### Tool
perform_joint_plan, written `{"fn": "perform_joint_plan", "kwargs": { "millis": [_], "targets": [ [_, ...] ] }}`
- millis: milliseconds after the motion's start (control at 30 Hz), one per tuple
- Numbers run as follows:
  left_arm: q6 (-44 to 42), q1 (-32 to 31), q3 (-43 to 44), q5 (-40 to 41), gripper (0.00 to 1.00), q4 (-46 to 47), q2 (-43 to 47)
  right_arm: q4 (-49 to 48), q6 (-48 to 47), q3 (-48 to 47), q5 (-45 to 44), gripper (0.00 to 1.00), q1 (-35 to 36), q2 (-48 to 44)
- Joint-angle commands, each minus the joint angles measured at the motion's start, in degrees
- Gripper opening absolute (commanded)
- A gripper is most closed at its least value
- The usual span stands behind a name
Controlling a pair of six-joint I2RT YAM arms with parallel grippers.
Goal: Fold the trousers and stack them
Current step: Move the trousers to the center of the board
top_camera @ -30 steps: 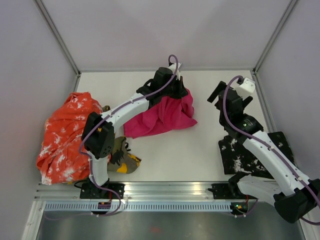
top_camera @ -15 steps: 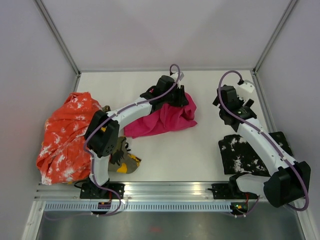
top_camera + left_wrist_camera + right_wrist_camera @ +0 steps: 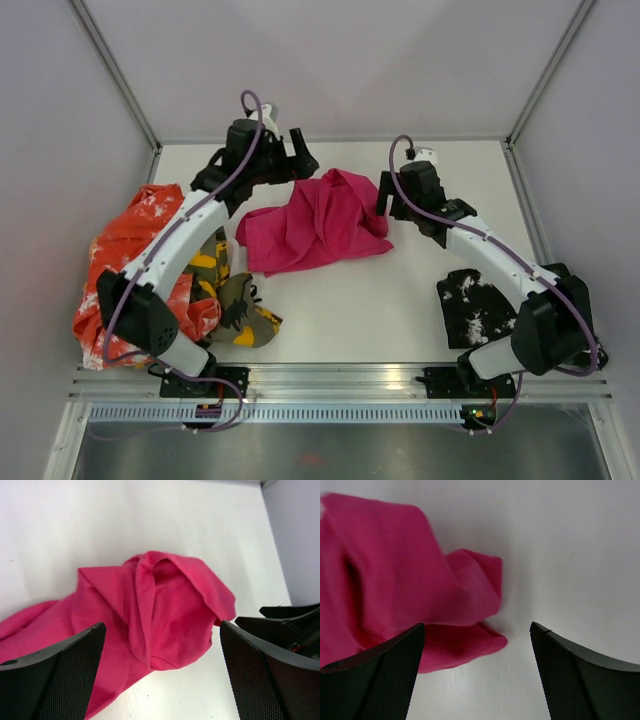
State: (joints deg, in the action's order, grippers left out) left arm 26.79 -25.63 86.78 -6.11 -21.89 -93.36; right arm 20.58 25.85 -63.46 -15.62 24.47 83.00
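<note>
We log the table (image 3: 350, 310) bearing four pairs | orange-white trousers (image 3: 120, 270) heaped at centre left | magenta-pink trousers (image 3: 320, 225) crumpled at upper centre | black splattered trousers (image 3: 475, 310) at lower right | camouflage trousers (image 3: 235, 305) at lower left, touching the orange-white trousers | left tool (image 3: 162, 625) spread wide, empty, above the pink cloth | right tool (image 3: 477, 625) spread wide, empty, over its right edge.

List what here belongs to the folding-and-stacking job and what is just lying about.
Belongs to the job:
pink trousers, between the two arms
orange-white trousers, far left
camouflage trousers, beside the orange-white pair
black splattered trousers, right

Not part of it, fixtures only:
table
metal rail at its near edge
enclosure walls
</note>
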Motion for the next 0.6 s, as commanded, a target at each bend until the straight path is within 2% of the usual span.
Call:
{"fn": "perform_joint_plan", "kwargs": {
  "millis": [0,100,167,300,333,467,567],
  "targets": [
    [2.7,1.7,-2.3,9.5,1.00,-8.9,6.5,-4.8,-3.2,-8.2,6.0,0.92,1.6,-1.4],
    [7.3,5.1,-9.1,10.9,1.00,-10.9,8.5,-4.8,-7.1,-11.3,7.8,0.93,9.2,0.5],
    [7.2,6.5,-11.0,10.0,1.00,-10.4,8.9,-4.8,-8.8,-12.6,7.4,0.92,13.6,2.3],
    [7.1,9.6,-12.8,11.0,1.00,-8.4,7.1,-3.8,-10.9,-16.2,3.4,0.86,21.9,10.7],
    [7.9,10.5,-13.6,11.1,0.98,-7.6,6.4,-3.7,-11.1,-17.3,0.2,0.86,24.6,12.0],
    [9.4,16.5,-13.0,10.8,0.94,-4.7,1.8,-4.2,-4.6,-18.8,-6.8,0.87,26.2,15.3],
    [10.6,18.8,-10.1,11.7,0.90,-3.9,-0.9,-6.0,-2.7,-18.4,-4.6,0.87,26.2,16.3]
  ]
}}
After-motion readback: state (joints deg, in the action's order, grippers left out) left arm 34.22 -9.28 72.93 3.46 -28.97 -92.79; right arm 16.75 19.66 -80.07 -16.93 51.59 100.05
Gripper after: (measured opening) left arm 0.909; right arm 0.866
